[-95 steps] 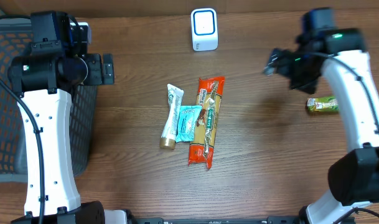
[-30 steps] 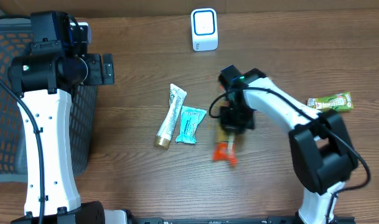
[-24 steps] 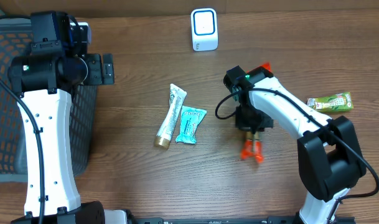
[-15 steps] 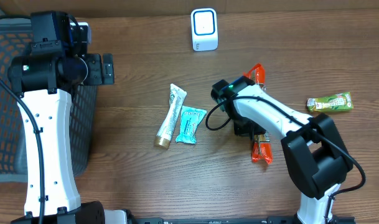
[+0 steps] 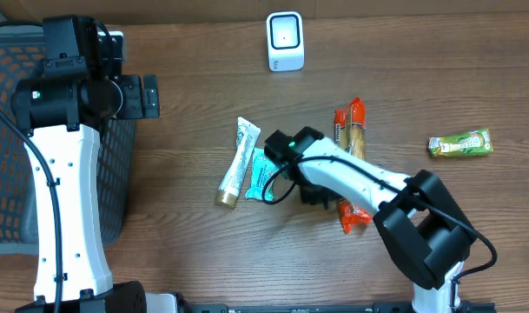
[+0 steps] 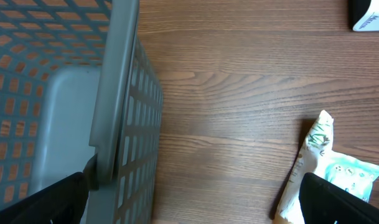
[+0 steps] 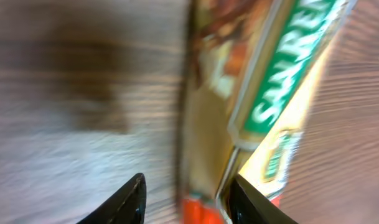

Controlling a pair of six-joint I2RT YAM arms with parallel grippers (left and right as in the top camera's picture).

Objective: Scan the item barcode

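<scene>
1. Long orange-and-tan pasta packet (image 5: 353, 130) lies flat on the brown wooden table (image 5: 195, 252), right of centre.
2. Right gripper (image 7: 188, 200): fingers partly apart astride the blurred packet; contact unclear. Left gripper (image 6: 192, 208): gaping wide, empty.
3. The overhead and left wrist views show the white box scanner (image 5: 285, 41).

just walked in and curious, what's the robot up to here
The right hand hovers open right at a long orange pasta packet lying on the table, not gripping it. The left hand hangs open beside the grey basket. The white scanner stands at the far edge, no item held up to it.
</scene>
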